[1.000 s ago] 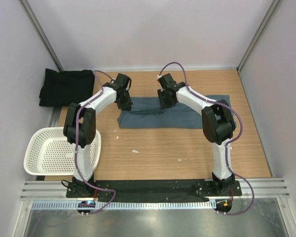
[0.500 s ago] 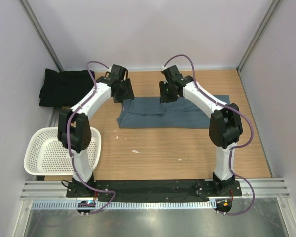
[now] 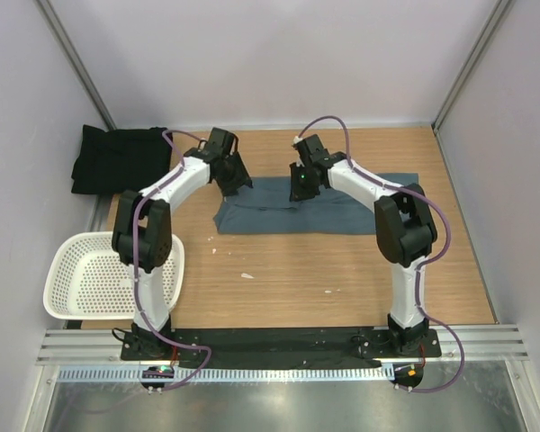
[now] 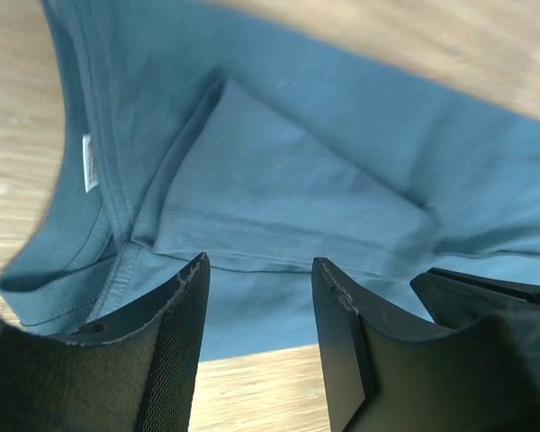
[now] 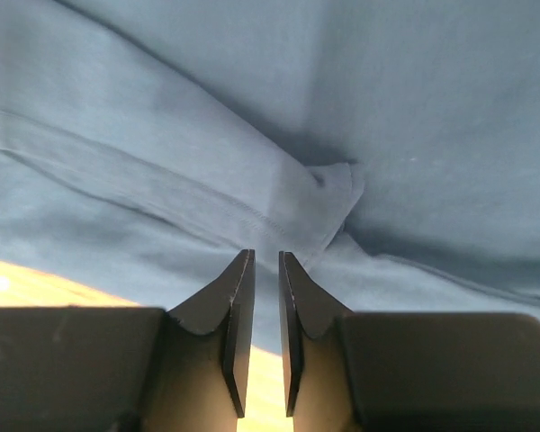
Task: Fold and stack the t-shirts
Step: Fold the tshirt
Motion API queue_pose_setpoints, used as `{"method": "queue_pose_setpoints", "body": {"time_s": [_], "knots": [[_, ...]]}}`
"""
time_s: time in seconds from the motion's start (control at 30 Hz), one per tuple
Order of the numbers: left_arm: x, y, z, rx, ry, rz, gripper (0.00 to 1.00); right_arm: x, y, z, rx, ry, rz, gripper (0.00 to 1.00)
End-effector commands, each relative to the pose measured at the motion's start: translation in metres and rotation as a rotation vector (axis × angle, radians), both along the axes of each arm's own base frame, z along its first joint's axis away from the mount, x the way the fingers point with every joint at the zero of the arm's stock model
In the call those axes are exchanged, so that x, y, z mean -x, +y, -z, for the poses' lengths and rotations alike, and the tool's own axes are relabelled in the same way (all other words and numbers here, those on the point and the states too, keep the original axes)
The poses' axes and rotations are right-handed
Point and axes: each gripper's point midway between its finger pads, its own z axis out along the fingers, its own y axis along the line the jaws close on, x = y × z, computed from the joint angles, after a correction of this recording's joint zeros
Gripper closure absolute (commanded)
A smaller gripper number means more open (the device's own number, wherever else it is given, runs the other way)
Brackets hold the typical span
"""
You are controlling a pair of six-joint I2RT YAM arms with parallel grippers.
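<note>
Top external view: the blue-grey t-shirt (image 3: 342,212) lies part-folded on the desk (image 3: 342,279), the black t-shirt (image 3: 117,160) far left, unstacked. Left end effector (image 4: 259,270) open, right end effector (image 5: 265,263) barely parted, both empty.

I count two t-shirts: one slate blue-grey shirt (image 3: 279,219) and one black shirt (image 3: 117,157). The blue-grey one carries one small white neck label (image 4: 89,163). There is one white basket (image 3: 63,261), one wooden bench (image 3: 297,270), and two arms, the left arm (image 3: 175,184) and the right arm (image 3: 360,184), each with two fingers (image 4: 175,351).
</note>
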Motion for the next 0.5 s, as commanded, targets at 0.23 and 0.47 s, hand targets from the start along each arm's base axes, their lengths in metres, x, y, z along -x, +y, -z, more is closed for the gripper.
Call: {"method": "queue_pose_setpoints", "body": {"time_s": [0.23,0.47], "knots": [[0.013,0.004,0.056,-0.028,0.109,-0.067,0.53,-0.004,-0.004,0.037,0.097,0.007,-0.051,0.79],[0.0,-0.003,0.007,0.006,0.019,-0.034,0.48,-0.035,-0.007,-0.049,0.002,-0.137,-0.026,0.64]]}}
